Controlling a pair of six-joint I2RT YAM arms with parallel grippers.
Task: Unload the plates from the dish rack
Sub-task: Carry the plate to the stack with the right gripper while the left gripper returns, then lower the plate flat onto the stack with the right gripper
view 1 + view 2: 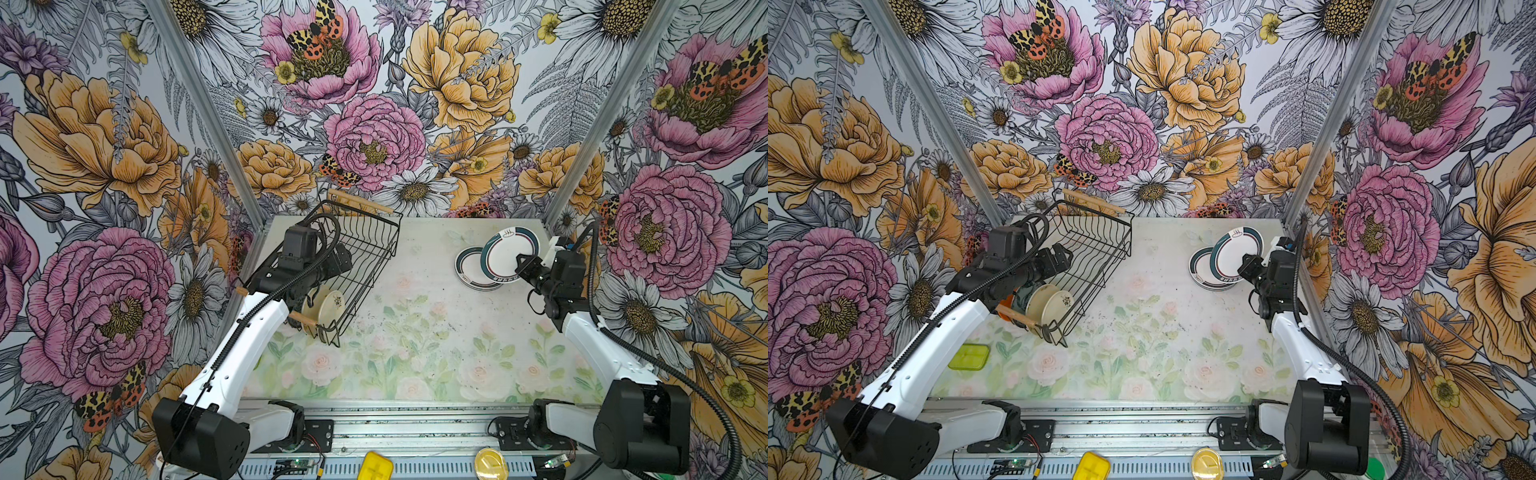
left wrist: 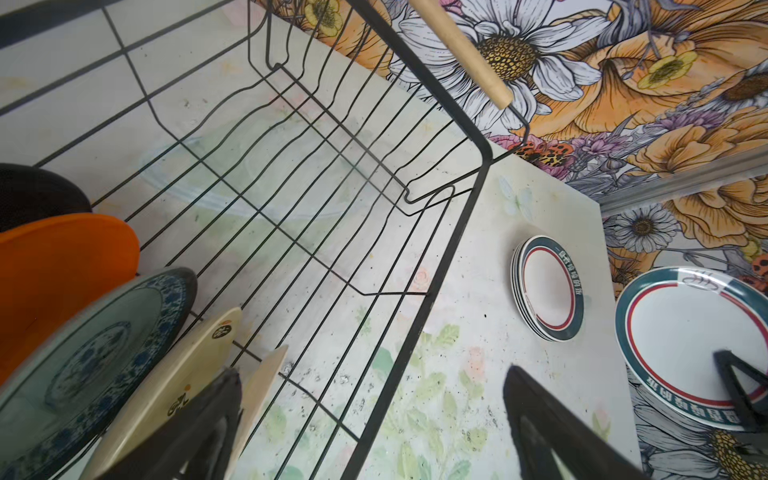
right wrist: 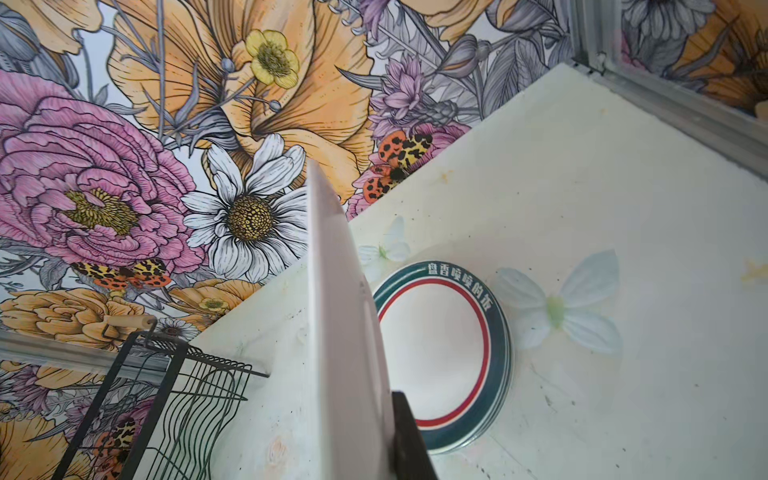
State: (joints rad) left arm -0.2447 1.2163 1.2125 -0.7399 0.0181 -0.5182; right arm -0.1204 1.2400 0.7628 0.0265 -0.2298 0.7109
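Right wrist view has the right jaws pinching the rim of a teal-banded white plate point(image 3: 345, 332), which is seen edge-on and steeply tilted. Just beside it a stack of matching plates point(image 3: 440, 357) lies flat on the surface point(image 3: 602, 208). In both top views the held plate point(image 1: 510, 251) overlaps the stack point(image 1: 469, 272) at the far right of the surface, and I cannot tell whether the two touch. On the other arm the left jaws stand spread wide and hold nothing. One finger point(image 2: 203, 419) is over the plates in the dish rack point(image 2: 430, 291) and the other is out past its wire wall. Five small plates point(image 1: 1054, 305) stand on edge at the rack's near end: black point(image 2: 37, 191), orange point(image 2: 62, 266), blue-grey patterned point(image 2: 95, 345) and two cream ones point(image 2: 174, 386). The rack sits at the far left of the surface, turned at an angle, with a wooden handle point(image 1: 1094, 200) at its far end
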